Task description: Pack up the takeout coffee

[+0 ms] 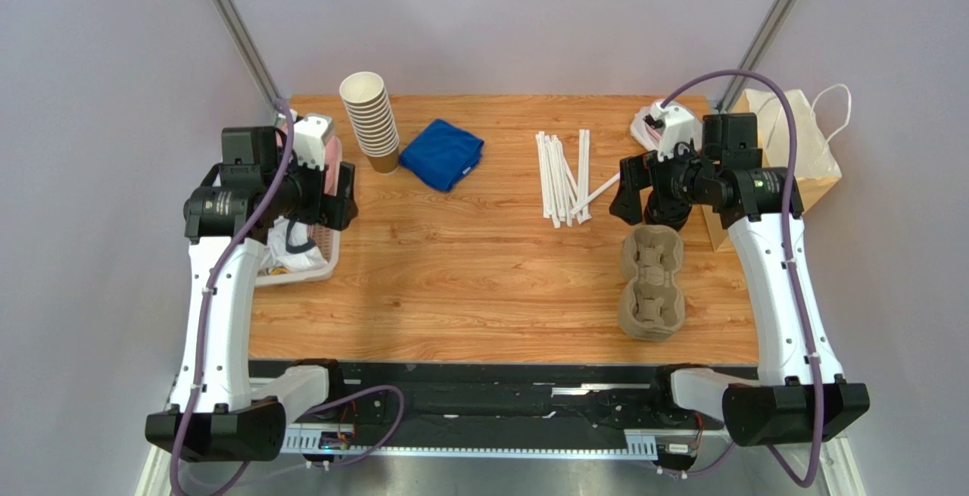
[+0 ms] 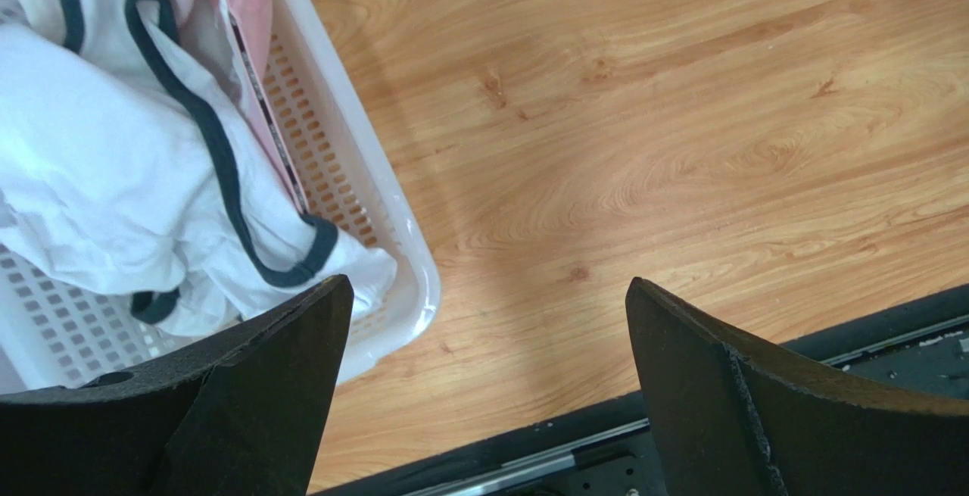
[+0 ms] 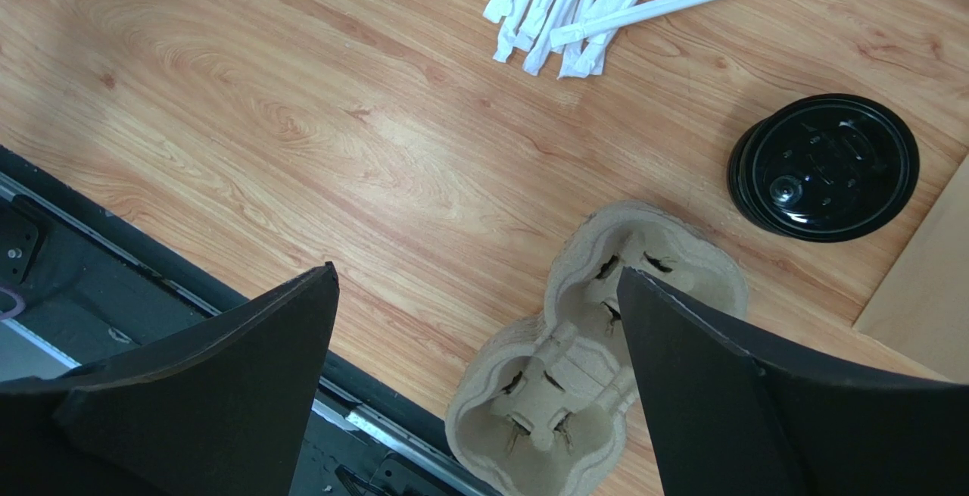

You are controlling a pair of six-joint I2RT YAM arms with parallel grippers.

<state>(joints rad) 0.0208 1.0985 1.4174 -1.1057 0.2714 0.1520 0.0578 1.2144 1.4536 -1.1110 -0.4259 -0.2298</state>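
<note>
No lidded takeout coffee is in view; both tools hang released over the bench [image 1: 478, 280].

I can find no brown cup wearing a lid. The nearest thing is the black lids [image 3: 823, 167] at about 3 o'clock, lying flat near the pulp carrier [image 3: 569, 371] with no cup showing under them. The stack of lidless cups [image 1: 372, 121] stands well apart at 11 o'clock. The right tool [image 3: 475, 292] hovers spread wide over the carrier's far end, gripping nothing. The left tool [image 2: 489, 286], equally released, hangs by the white basket [image 2: 398, 246] at 9 o'clock. I'd judge a cup needs capping first, so lift one cup squarely off the stack. The straws [image 1: 563, 176] at 1 o'clock and the blue cloth [image 1: 442, 153] lie between cups and lids. The paper bag [image 1: 796, 138] waits at the 2 o'clock edge.
</note>
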